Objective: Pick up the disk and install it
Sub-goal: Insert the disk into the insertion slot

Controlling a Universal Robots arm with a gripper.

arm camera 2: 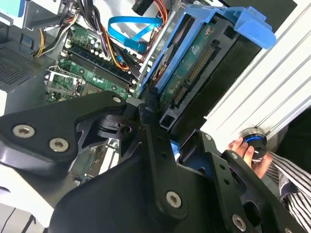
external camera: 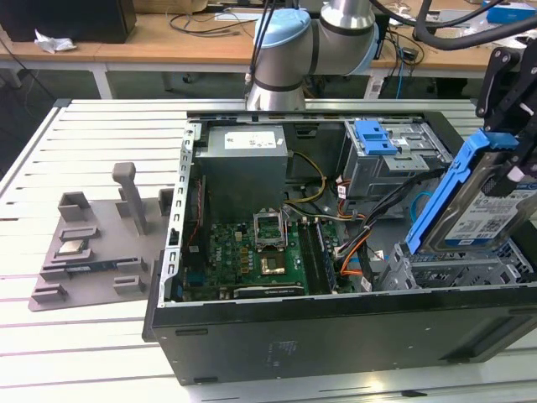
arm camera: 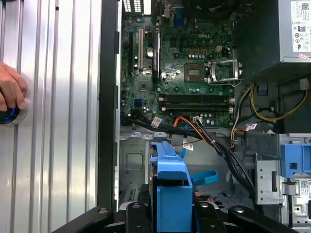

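Holding disk [external camera: 482, 206] clamped in gripper [external camera: 518, 155], tilted on edge, low end over drive cage [external camera: 457, 273] at exterior view's right of case [external camera: 336, 344]. Likely angled to slide in end-first. Not seated yet.

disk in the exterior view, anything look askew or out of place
Yes: the disk stands steeply tilted in the gripper, its lower end at the drive cage, not seated flat. Nothing looks damaged.
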